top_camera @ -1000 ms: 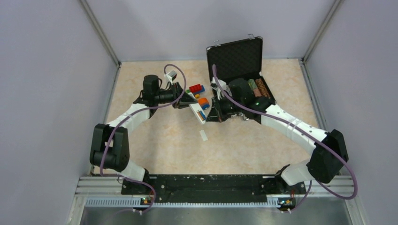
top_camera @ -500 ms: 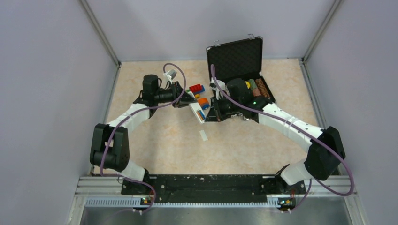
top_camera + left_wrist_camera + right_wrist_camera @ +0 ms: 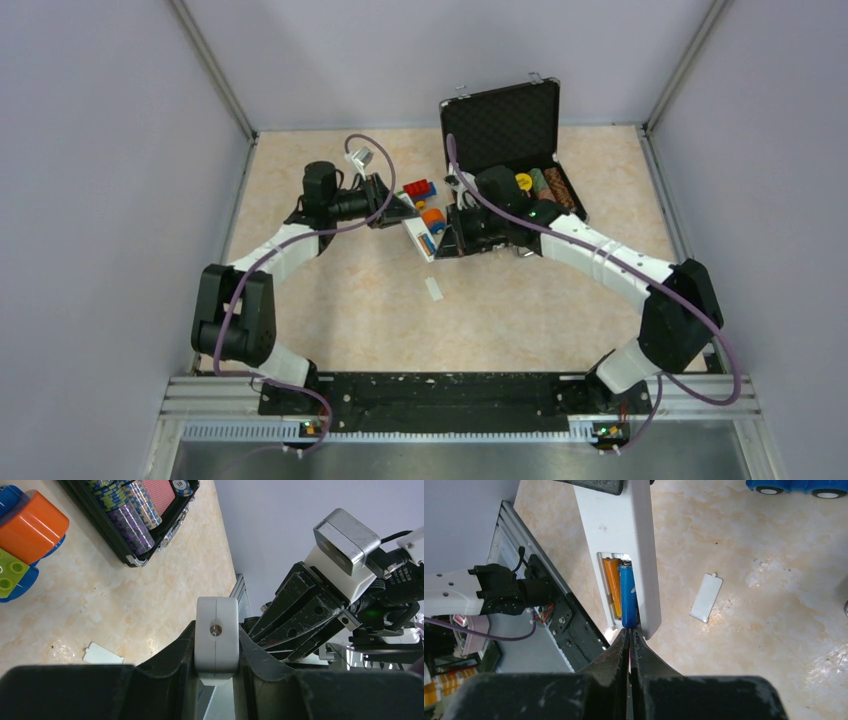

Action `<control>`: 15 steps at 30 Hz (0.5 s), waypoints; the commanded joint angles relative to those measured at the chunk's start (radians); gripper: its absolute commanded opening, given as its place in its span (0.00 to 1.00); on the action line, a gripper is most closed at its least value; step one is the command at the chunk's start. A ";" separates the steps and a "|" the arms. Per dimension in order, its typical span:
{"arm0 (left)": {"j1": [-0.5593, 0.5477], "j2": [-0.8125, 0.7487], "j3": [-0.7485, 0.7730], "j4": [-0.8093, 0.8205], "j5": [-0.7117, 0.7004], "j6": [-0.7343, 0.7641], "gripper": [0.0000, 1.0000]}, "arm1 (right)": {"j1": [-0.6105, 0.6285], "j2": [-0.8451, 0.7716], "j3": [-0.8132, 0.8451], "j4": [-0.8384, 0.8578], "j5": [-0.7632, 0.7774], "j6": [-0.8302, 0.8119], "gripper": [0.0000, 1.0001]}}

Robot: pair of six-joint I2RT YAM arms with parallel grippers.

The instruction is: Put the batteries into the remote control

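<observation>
Remote control (image 3: 422, 238): slim and white, held over the middle of the desk (image 3: 350, 300), a bit toward the far edge. Back side up, battery slot open. In the slot, side by side: orange battery (image 3: 612, 587) and blue battery (image 3: 628, 595), both lying along the remote.

Left gripper (image 3: 395, 210): squeezes one short end of the remote between its two fingers. Left arm bent at the elbow, reaching in from the left side of the desk.

Right gripper (image 3: 630, 632): fingers pressed tight together with nothing between them, tips touching the near end of the blue battery. Right arm stretched in from the right side, wrist just in front of the case.

Small white cover (image 3: 434, 289): flat on the desk, closer to the front edge than the remote, well apart from it.

Bright toys (image 3: 433, 218): on the desk just behind the remote, between the left gripper and the case.

Black case (image 3: 500, 120): open at the far edge, right of the middle, lid standing up. Inside: stacks of chips (image 3: 127, 520) and a red patterned pack (image 3: 157, 492).
</observation>
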 commanded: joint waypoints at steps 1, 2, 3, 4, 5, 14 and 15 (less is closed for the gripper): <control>-0.032 -0.089 -0.002 0.082 0.133 -0.078 0.00 | -0.010 0.050 0.047 0.029 0.101 0.039 0.00; -0.033 -0.093 -0.004 0.084 0.135 -0.078 0.00 | -0.010 0.056 0.050 0.027 0.103 0.047 0.00; -0.033 -0.098 -0.006 0.088 0.138 -0.077 0.00 | -0.009 0.061 0.052 0.024 0.107 0.053 0.00; -0.034 -0.100 -0.008 0.090 0.140 -0.077 0.00 | -0.010 0.067 0.054 0.021 0.110 0.059 0.00; -0.034 -0.104 -0.010 0.091 0.141 -0.077 0.00 | -0.010 0.073 0.057 0.017 0.117 0.064 0.00; -0.040 -0.142 -0.030 0.111 0.172 -0.065 0.00 | -0.024 0.136 0.105 -0.042 0.142 0.110 0.00; -0.040 -0.145 -0.031 0.111 0.172 -0.062 0.00 | -0.026 0.146 0.114 -0.051 0.140 0.114 0.00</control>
